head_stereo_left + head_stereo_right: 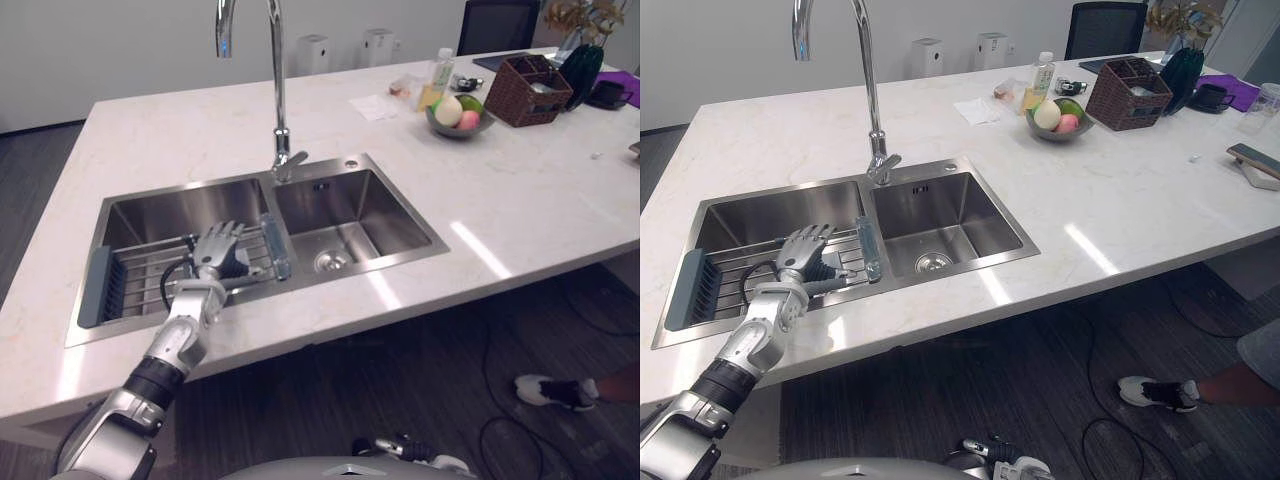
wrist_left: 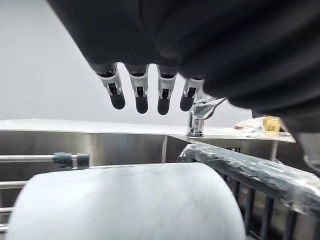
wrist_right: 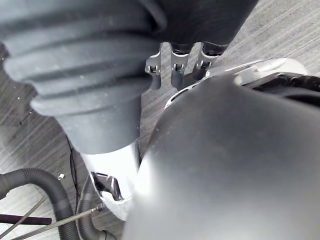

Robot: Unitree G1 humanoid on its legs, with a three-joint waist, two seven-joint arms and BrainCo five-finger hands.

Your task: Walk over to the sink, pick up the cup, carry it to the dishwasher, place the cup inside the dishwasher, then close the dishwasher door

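Left hand [image 1: 218, 250] released, fingers [image 2: 141, 95] straight over pale cup [image 2: 125, 205] lying on sink rack [image 1: 140, 272]. Cup probably light, rigid, smooth, maybe slippery; wrap around mid-body. Right hand [image 3: 176, 67]: open and empty.

A kitchen: a pale stone island counter [image 1: 540, 200] with a double steel sink [image 1: 402, 212], tall tap [image 1: 279, 90] and fruit bowl [image 1: 459, 130].

Fruit bowl [image 1: 459, 116] beside wicker basket [image 1: 527, 92] on pale counter [image 1: 520, 205]; shoe [image 1: 549, 391] on floor [image 1: 400, 375]

2 head eyes look down, sharing the sink [image 1: 388, 216].
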